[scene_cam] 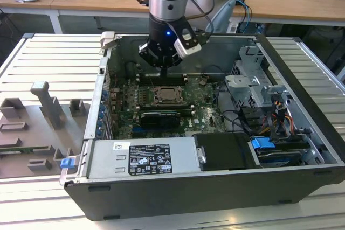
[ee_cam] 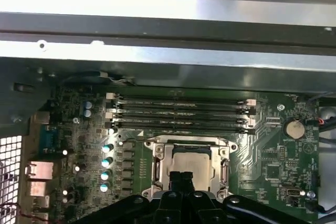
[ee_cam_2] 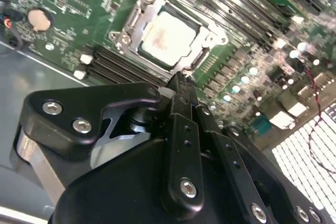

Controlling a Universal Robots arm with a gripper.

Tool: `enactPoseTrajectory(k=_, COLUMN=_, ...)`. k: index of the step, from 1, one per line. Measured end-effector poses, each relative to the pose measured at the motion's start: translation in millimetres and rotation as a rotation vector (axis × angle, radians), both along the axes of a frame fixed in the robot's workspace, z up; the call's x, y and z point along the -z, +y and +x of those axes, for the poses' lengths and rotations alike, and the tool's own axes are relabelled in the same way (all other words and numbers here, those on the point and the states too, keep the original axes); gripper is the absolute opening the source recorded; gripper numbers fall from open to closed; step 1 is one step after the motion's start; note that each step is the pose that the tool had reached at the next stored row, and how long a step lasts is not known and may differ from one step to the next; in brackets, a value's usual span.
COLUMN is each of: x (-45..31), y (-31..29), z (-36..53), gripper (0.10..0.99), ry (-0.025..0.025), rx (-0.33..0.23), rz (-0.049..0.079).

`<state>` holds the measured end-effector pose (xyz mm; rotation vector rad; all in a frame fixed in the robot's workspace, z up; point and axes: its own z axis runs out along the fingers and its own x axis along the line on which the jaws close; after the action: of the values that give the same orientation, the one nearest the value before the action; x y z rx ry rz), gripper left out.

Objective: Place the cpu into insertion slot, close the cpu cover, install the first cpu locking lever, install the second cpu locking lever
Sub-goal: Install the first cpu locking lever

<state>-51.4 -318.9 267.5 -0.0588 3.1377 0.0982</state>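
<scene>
The cpu (ee_cam_2: 169, 36), a pale beige square chip, lies flat in the insertion slot (scene_cam: 167, 96) on the green board inside the open computer case. The cpu cover (ee_cam_2: 137, 9), a silvery frame plate, lies around the chip, whose face shows through its window. In the first wrist view the cpu (ee_cam: 191, 162) sits inside the cover's frame (ee_cam: 164, 156). My gripper (ee_cam_2: 179, 82) hangs just above the slot's edge, shut, with nothing between its black fingers. From outside, the gripper (scene_cam: 163, 67) hovers over the slot's far side. I cannot tell how the locking levers lie.
Memory sticks (ee_cam: 178, 111) run in rows beside the slot, toward the case wall (scene_cam: 215, 52). A black card (scene_cam: 159, 118), a power supply (scene_cam: 145, 157) and a drive cage (scene_cam: 253, 87) with cables crowd the case. Grey fixture blocks (scene_cam: 43, 111) stand on the exterior view's left.
</scene>
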Motion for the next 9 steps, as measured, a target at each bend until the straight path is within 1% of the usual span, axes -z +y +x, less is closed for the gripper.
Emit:
enactPoseTrajectory(k=3, x=0.3, y=0.0, z=-14.6, gripper=0.106, ry=-0.0002, rx=0.0, rz=0.0)
enactPoseTrajectory(k=5, x=0.5, y=0.0, z=-28.9, gripper=0.106, ry=-0.0004, rx=0.0, rz=0.0)
enactPoseTrajectory(k=6, x=0.7, y=0.0, z=-33.4, gripper=0.106, ry=-0.0006, rx=0.0, rz=0.0)
enactPoseTrajectory(k=7, x=1.4, y=0.3, z=-43.2, gripper=0.106, ry=-0.0009, rx=0.0, rz=0.0)
enactPoseTrajectory(k=9, x=2.5, y=1.8, z=-48.1, gripper=0.106, ry=-0.0009, rx=0.0, rz=0.0)
